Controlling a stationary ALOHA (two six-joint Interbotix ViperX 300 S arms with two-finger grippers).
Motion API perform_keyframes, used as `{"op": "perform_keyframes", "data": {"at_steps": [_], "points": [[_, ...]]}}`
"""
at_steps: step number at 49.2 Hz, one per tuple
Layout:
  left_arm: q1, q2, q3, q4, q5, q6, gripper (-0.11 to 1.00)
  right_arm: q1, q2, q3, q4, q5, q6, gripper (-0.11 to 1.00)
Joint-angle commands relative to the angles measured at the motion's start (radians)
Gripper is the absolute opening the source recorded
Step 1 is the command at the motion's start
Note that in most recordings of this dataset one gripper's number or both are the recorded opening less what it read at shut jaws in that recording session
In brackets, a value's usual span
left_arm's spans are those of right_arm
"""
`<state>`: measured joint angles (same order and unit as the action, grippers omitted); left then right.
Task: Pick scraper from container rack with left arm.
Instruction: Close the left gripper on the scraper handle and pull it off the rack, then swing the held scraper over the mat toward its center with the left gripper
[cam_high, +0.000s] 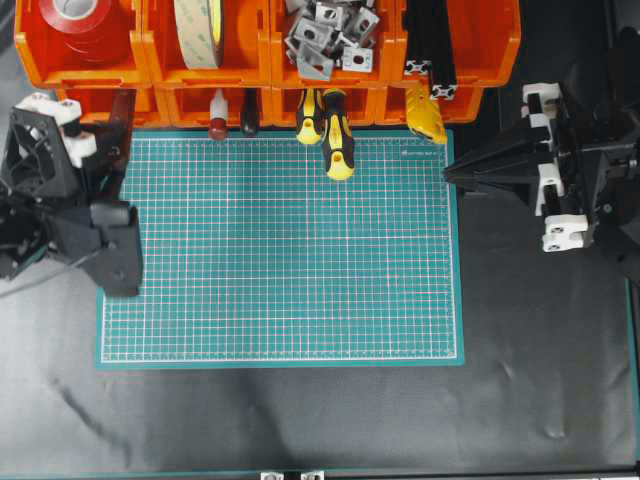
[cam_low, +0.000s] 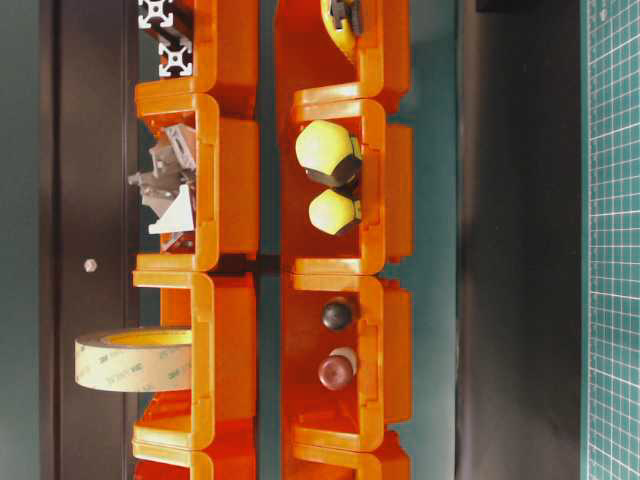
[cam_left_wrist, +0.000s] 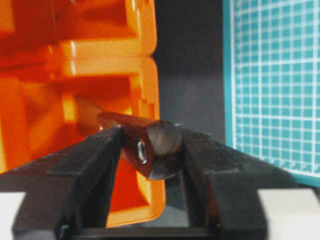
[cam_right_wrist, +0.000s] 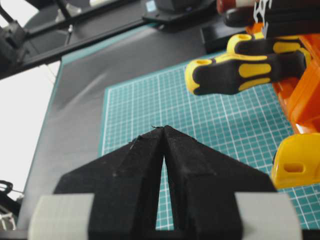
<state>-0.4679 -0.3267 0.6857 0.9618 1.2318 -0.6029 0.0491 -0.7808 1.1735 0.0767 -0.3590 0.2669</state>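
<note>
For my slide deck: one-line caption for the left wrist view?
Left claw closing around the scraper's reddish-brown handle at an orange container rack bin.

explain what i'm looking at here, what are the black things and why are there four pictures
Two black robot arms face each other across a green cutting mat. One picture looks down from above, one looks from table level into the orange container rack, and two come from cameras on the arms' wrists. The rack's bins hold tape, metal brackets and yellow-and-black screwdrivers. In the left wrist view, the left gripper appears closed on the scraper, around its reddish-brown handle. The right gripper is shut and empty.
</note>
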Motion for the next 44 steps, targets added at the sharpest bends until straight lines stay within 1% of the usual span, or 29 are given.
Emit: {"op": "perform_keyframes", "data": {"at_steps": [1, 15, 22, 25, 27, 30, 33, 39, 44], "points": [[-0.049, 0.002, -0.075, 0.003, 0.067, -0.002, 0.35, 0.002, -0.008, -0.028, 0.003, -0.011, -0.002, 0.0], [-0.198, 0.009, -0.232, 0.003, 0.316, 0.002, 0.2, 0.003, -0.02, -0.026, 0.003, 0.012, -0.002, 0.0], [-0.281, 0.025, -0.336, 0.003, 0.443, 0.005, 0.2, -0.003, -0.043, -0.021, 0.003, 0.018, -0.003, 0.0], [-0.321, 0.031, -0.37, 0.005, 0.466, 0.014, 0.2, -0.005, -0.06, -0.02, 0.003, 0.031, -0.003, 0.0], [-0.357, 0.034, -0.393, 0.005, 0.463, 0.031, 0.2, -0.005, -0.074, -0.021, 0.003, 0.04, -0.003, 0.0], [-0.413, 0.038, -0.426, 0.006, 0.453, 0.074, 0.2, -0.005, -0.092, -0.023, 0.003, 0.06, -0.003, 0.0], [-0.448, 0.054, -0.463, 0.006, 0.425, 0.097, 0.2, -0.005, -0.112, -0.026, 0.003, 0.081, -0.003, 0.0], [-0.463, 0.123, -0.543, 0.008, 0.347, 0.124, 0.2, -0.003, -0.149, -0.026, 0.003, 0.143, -0.003, 0.0], [-0.445, 0.178, -0.589, 0.015, 0.242, 0.137, 0.2, -0.003, -0.175, -0.032, 0.003, 0.183, -0.003, 0.0]]}}
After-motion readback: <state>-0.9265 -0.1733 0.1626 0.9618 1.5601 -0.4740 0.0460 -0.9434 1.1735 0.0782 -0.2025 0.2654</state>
